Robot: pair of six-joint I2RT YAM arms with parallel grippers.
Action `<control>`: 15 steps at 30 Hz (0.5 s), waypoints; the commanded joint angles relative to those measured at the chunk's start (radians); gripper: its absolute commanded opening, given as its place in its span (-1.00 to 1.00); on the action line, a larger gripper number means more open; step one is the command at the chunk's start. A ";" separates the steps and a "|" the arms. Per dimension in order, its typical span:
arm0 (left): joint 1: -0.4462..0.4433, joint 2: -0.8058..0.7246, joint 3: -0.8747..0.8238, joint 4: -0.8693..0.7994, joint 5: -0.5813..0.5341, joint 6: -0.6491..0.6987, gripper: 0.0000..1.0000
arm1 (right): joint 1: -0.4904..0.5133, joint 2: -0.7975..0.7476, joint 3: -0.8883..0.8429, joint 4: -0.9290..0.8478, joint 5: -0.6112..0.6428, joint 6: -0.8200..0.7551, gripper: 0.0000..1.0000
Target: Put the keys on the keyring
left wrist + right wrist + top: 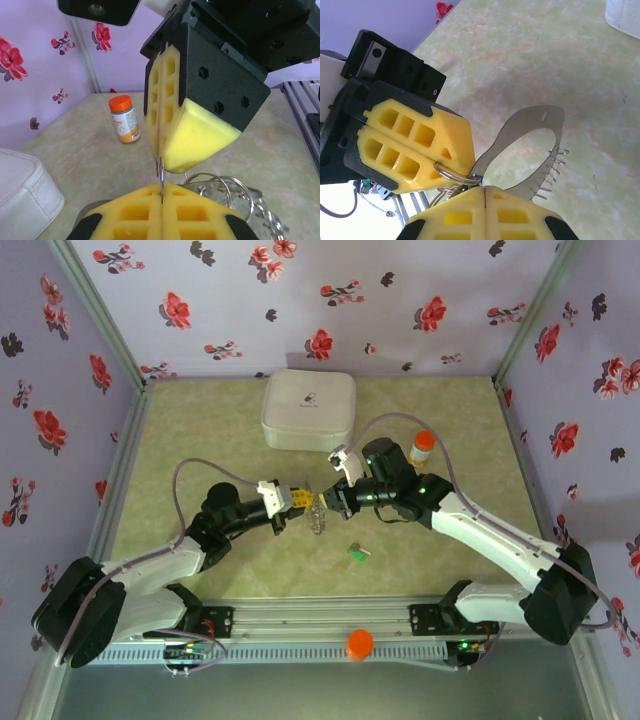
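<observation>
Left pincer (162, 196) is clenched, its two yellow pads pressed flat together on a small wire ring (451, 173) that comes out at their tip. Right pincer (485, 194) faces it tip to tip, almost touching. It is clenched too and grasps the narrow end of the keyring (530, 117). The keyring is a thin grey metal oval loop with a row of small pins along one edge. It sticks out sideways from the right pincer and is held up above the bench (200, 430). More wire rings hang just beside the two pincers, on the near side, as the left wrist view shows.

One of the keys, the green key (357, 552), lies flat on the bench near the right arm, apart from both pincers. At the back of the bench sits a white rounded case (308, 408). An orange-capped bottle (421, 447) stands upright to the right of the case, just behind the right arm.
</observation>
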 commanded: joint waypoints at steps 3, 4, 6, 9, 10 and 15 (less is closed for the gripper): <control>-0.002 -0.003 0.010 0.175 0.063 -0.042 -1.00 | -0.013 0.029 0.029 -0.005 -0.023 0.004 -0.94; -0.003 0.001 0.012 0.186 0.066 -0.048 -1.00 | -0.014 0.032 0.029 -0.004 -0.028 0.004 -0.93; -0.002 0.007 0.017 0.205 0.069 -0.055 -1.00 | -0.017 0.031 0.029 -0.001 -0.039 0.007 -0.91; -0.003 0.013 0.020 0.214 0.070 -0.059 -1.00 | -0.024 0.028 0.023 0.012 -0.061 0.012 -0.85; -0.003 0.014 0.020 0.216 0.069 -0.058 -1.00 | -0.026 0.024 0.019 0.019 -0.069 0.015 -0.83; -0.002 0.019 0.017 0.216 0.066 -0.058 -1.00 | -0.041 -0.002 0.003 0.035 -0.072 0.020 -0.56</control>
